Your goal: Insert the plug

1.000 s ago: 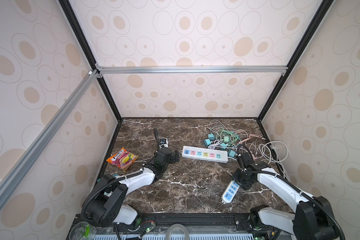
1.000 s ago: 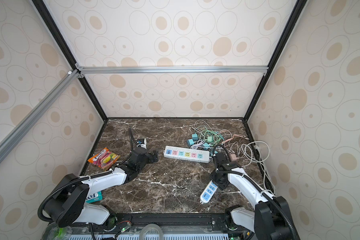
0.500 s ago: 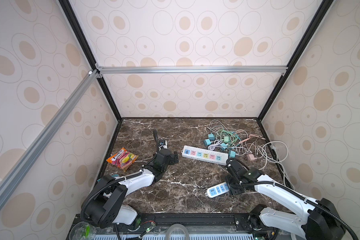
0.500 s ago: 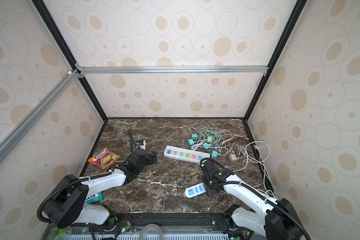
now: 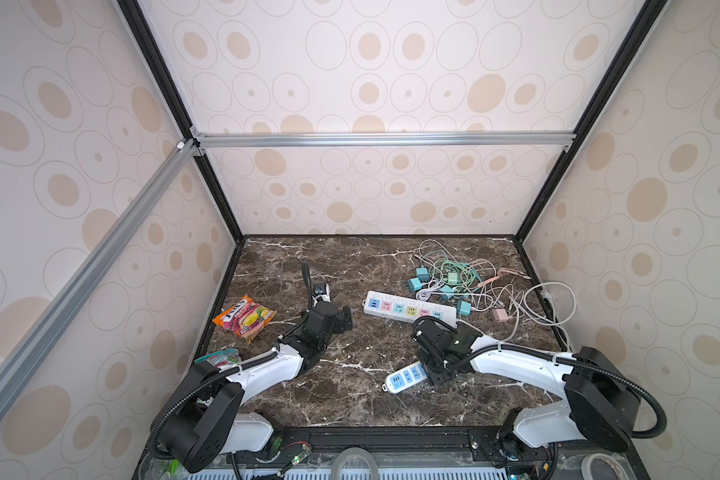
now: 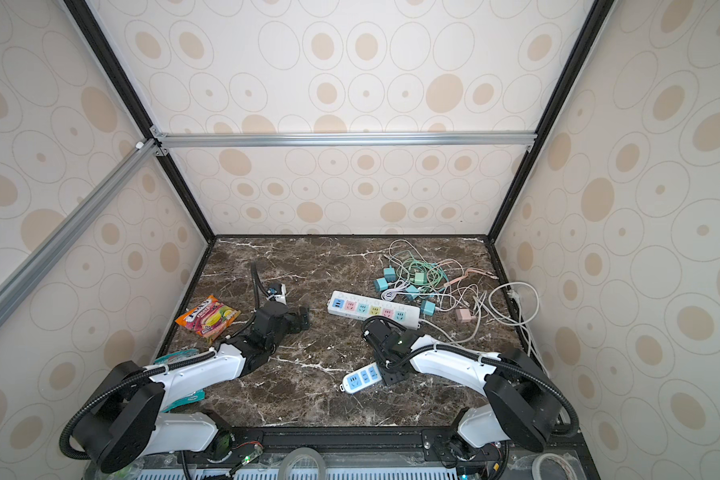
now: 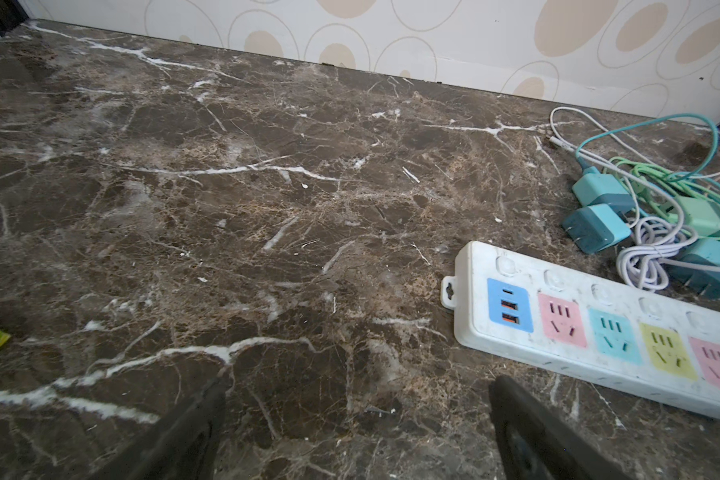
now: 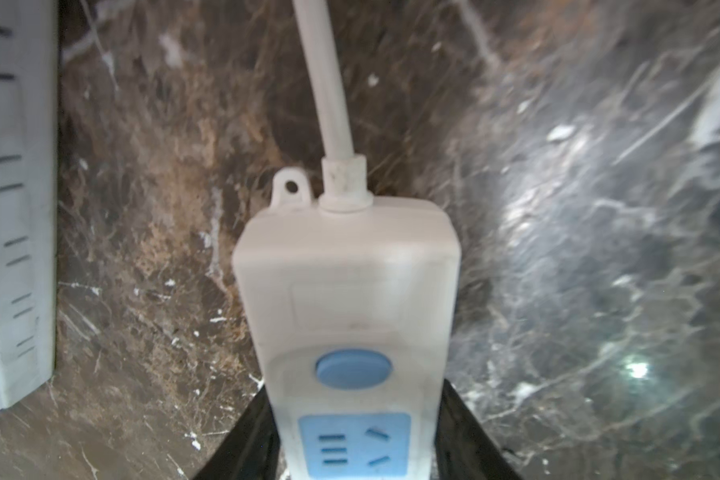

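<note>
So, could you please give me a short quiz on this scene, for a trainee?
1. True or false: the left gripper is shut on something.
2. What does the right gripper grip? A) a charger B) the small blue strip C) a loose cable
3. On which side of the table, by the robot's own sides, does the candy bag lie?

Key: 1 false, it is open and empty; 2 B; 3 left.
</note>
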Available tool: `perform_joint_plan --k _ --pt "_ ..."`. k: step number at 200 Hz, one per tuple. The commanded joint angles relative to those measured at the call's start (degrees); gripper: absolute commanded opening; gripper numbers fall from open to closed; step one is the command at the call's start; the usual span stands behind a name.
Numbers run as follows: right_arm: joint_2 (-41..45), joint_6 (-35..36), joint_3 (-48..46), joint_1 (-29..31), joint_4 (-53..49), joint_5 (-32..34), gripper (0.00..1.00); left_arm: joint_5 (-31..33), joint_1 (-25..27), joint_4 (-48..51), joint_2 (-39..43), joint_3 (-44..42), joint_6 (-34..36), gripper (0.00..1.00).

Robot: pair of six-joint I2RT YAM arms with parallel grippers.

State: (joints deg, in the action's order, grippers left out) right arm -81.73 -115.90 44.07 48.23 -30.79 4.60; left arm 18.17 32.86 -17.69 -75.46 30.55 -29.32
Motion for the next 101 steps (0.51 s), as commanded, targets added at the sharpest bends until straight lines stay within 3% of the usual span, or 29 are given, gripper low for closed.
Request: perform_joint_plan --k 1,101 --pt "-2.4 -18.7 2.9 1.0 1.7 0.5 0.5 1.5 -0.1 2.4 1.3 -0.5 2.0 0.98" --pt "-12.0 -18.7 8.2 1.6 6.7 -3.0 0.59 1.0 2.7 8.1 -1.7 2.6 7.2 0.98"
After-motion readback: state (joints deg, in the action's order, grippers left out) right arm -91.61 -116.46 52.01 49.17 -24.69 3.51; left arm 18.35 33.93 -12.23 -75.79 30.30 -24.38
